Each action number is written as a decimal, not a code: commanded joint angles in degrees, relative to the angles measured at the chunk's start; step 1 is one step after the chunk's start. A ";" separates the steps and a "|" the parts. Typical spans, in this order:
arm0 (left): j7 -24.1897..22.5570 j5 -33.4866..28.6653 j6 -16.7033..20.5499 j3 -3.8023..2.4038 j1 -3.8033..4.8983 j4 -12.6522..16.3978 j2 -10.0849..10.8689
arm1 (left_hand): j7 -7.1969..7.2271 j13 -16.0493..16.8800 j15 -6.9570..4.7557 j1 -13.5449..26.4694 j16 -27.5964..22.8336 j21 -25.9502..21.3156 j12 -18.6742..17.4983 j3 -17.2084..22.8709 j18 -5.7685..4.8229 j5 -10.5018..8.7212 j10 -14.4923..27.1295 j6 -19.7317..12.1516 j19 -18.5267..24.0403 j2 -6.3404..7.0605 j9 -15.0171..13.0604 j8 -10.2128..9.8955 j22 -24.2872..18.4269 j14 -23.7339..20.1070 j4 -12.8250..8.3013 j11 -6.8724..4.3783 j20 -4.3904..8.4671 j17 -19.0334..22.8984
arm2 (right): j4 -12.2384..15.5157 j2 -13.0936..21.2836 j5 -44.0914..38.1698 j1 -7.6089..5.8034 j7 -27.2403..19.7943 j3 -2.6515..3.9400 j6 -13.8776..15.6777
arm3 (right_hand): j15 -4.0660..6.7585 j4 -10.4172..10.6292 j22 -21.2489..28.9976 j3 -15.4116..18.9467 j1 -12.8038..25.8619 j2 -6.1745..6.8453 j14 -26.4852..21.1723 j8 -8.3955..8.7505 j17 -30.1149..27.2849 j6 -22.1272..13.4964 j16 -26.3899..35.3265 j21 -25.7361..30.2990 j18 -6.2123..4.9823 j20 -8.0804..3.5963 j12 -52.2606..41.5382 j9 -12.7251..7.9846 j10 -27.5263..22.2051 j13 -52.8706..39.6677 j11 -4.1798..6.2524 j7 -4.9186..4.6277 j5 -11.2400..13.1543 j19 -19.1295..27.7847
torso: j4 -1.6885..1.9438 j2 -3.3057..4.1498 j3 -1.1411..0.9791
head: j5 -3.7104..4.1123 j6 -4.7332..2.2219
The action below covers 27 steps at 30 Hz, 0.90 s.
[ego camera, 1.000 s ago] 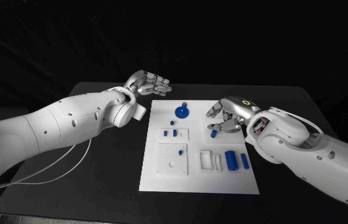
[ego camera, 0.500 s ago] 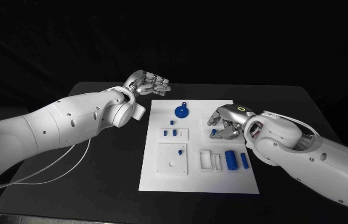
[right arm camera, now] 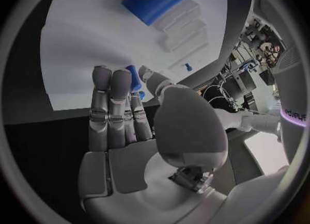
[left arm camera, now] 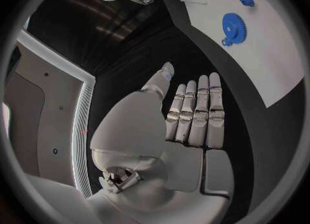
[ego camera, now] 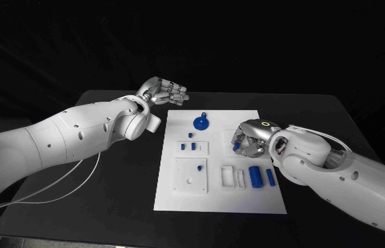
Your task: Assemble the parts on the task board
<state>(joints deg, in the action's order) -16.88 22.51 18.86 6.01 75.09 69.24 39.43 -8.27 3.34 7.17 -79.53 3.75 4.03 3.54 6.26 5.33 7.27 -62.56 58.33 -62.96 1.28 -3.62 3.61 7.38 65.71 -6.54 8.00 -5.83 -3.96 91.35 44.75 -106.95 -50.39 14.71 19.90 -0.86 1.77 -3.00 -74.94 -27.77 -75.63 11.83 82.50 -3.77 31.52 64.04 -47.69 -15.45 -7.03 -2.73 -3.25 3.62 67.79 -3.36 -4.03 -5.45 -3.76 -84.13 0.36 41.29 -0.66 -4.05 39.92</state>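
Nearest on the white board [ego camera: 181, 201] the surface is bare. Further up its right side lie two blue cylinders [ego camera: 256, 177], side by side, next to a pair of white slotted holders [ego camera: 231, 177]. To their left sits a raised white plate with a small blue peg [ego camera: 198, 168] in it. These pieces look laid out in order, each near a socket that may be meant for it.

Just beyond the cylinders the right hand [ego camera: 250, 138] is down over the board's right edge. Its fingers are curled around a small blue piece [right arm camera: 133, 78], which in the right wrist view sits between the fingertips and the thumb. It seems to grip it, though how firmly cannot be told. Judging by the posture, the hand is either lifting this piece or seating it; which one is not clear.

At mid-board a small white block carries two short blue pegs [ego camera: 188, 146], with a tiny blue stud [ego camera: 190, 135] beyond it. Further on lies a blue gear [ego camera: 201, 123], a toothed disc with a small knob at one edge, flat on the board.

Farthest, the left hand [ego camera: 164, 93] hovers off the board's far left corner above the black bench [ego camera: 104, 142]. It is open and holds nothing, fingers straight and close together, probably kept clear while the right hand works.
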 commanded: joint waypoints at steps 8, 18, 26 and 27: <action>-0.68 -0.41 -0.64 -0.05 0.04 0.06 -0.03 | -0.28 -0.01 0.03 -0.08 -0.25 0.36 0.03 0.03 -0.05 0.05 0.40 -0.08 -0.03 -0.24 0.05 0.26 -0.62 -0.24 0.13 0.04 -0.37 0.07 | 0.23 -0.33 -1.37 0.30 -0.44 -0.07 2.63 | 0.78 -1.44 -1.92 -6.14 1.55 -0.77 0.27 0.17 0.53 3.05 0.05 -2.00 0.64 -1.09 -0.06 0.10 4.07 -0.02 1.03 -0.12 1.01 -1.92 | 0.01 -0.01 -0.01 | 0.12 0.08; -0.63 -0.41 -0.67 -0.05 0.04 0.07 0.00 | -0.28 -0.01 0.03 -0.08 -0.25 0.36 0.03 0.03 -0.05 0.05 0.40 -0.08 -0.03 -0.24 0.05 0.26 -0.62 -0.24 0.13 0.04 -0.37 0.07 | 0.38 -0.37 -1.54 0.44 -0.12 -0.08 4.01 | 1.24 -2.90 -2.35 -6.81 0.57 -2.22 0.29 0.00 0.74 4.90 0.13 -2.89 0.90 -1.47 -0.17 0.26 6.66 -0.13 1.79 0.13 0.96 -1.84 | 0.02 -0.02 0.05 | 0.19 0.20; -0.58 -0.41 -0.67 -0.05 0.04 0.10 0.07 | -0.28 -0.01 0.03 -0.08 -0.25 0.36 0.03 0.03 -0.05 0.05 0.40 -0.08 -0.03 -0.24 0.05 0.26 -0.62 -0.24 0.13 0.04 -0.37 0.07 | 0.91 -0.37 -4.17 0.58 1.79 -0.07 6.51 | 1.85 -8.14 -2.99 -13.97 0.78 -2.24 0.26 0.13 0.89 8.88 0.30 -7.52 0.75 -2.23 -0.18 0.63 11.20 -0.28 2.66 0.99 -2.49 -0.65 | 0.03 -0.04 0.03 | 0.16 0.16; -0.57 -0.41 -0.67 -0.05 0.04 0.11 0.07 | -0.28 -0.01 0.03 -0.08 -0.25 0.36 0.03 0.03 -0.05 0.05 0.40 -0.08 -0.03 -0.24 0.05 0.26 -0.62 -0.24 0.13 0.04 -0.37 0.07 | 1.02 -0.36 -4.39 0.59 1.95 -0.07 6.73 | 1.90 -8.37 -3.02 -14.38 0.91 -2.36 0.29 0.11 0.91 9.04 0.31 -8.26 0.78 -2.28 -0.20 0.65 11.37 -0.29 2.70 1.04 -1.92 -0.45 | 0.04 -0.05 0.03 | 0.15 0.17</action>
<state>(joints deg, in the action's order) -16.86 22.47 18.79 6.01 75.09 69.23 39.53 -8.27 3.34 7.17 -79.53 3.75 4.03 3.54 6.26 5.33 7.27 -62.55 58.33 -62.96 1.28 -3.62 3.61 6.81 65.71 -6.55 8.00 -5.82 -3.96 92.19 44.42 -108.97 -49.78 15.44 19.78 3.80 3.31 -11.35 -74.92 -41.91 -75.26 9.82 82.77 -3.45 32.39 72.79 -47.69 -23.45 -6.04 -4.70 -3.08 4.26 76.51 -3.33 -2.76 -4.35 -5.84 -84.02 0.37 41.26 -0.62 -3.86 40.10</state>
